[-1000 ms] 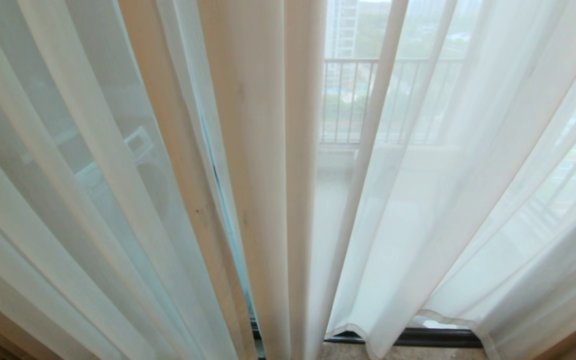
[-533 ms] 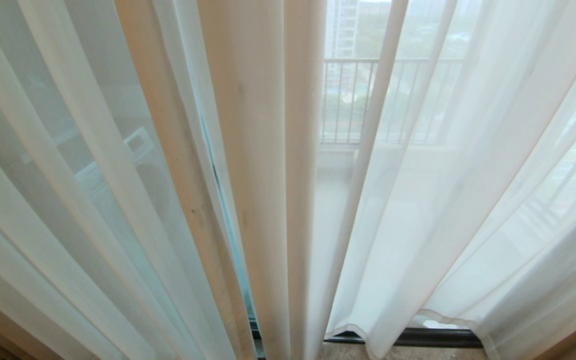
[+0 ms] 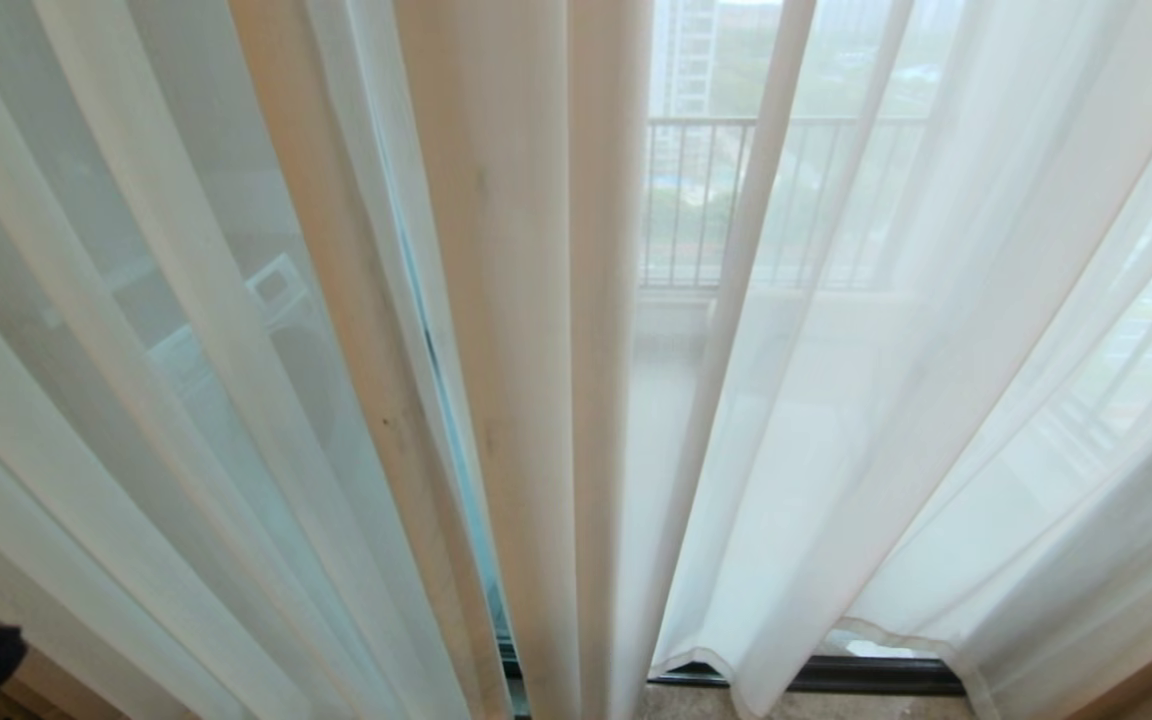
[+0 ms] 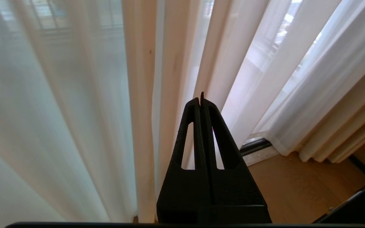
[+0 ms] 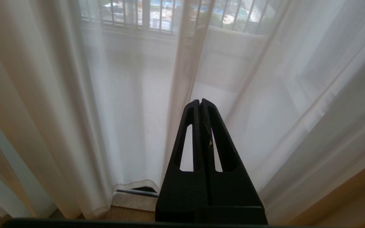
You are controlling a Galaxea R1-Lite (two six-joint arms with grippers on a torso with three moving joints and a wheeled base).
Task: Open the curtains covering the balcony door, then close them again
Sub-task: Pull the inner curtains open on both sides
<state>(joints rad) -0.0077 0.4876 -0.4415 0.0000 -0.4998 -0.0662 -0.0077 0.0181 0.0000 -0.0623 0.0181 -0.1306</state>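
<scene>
- The curtains point(image 3: 936, 400) are the largest thing in the head view: sheer white panels in soft vertical folds, hanging drawn across the balcony door and reaching down to the floor. They also fill the left wrist view point(image 4: 59, 110) and the right wrist view point(image 5: 280, 95).
- The balcony door point(image 3: 681, 330) stands directly behind the curtains. Its glass shows only through the fabric, and its dark bottom track point(image 3: 836, 675) peeks out under the curtain hems.
- A balcony railing point(image 3: 716, 200) with thin upright bars is visible beyond the door, seen through the curtains, with buildings and trees farther out.
- The wooden floor point(image 4: 296, 190) lies on the room side of the curtains, running up to their hems.
- Thicker beige drapes point(image 4: 353, 126) hang bunched beside the curtains at one end, their folds touching the floor.
- The left gripper point(image 4: 200, 98) points at the middle folds of the curtains, close in front of them; whether it touches the fabric cannot be told. Its fingers point(image 4: 188, 126) are pressed together with nothing between them. A dark part of that arm shows at the lower left corner of the head view.
- The right gripper point(image 5: 200, 103) faces the curtains too, with a raised hem and the track below it. Its fingers point(image 5: 220, 142) are pressed together and empty.
</scene>
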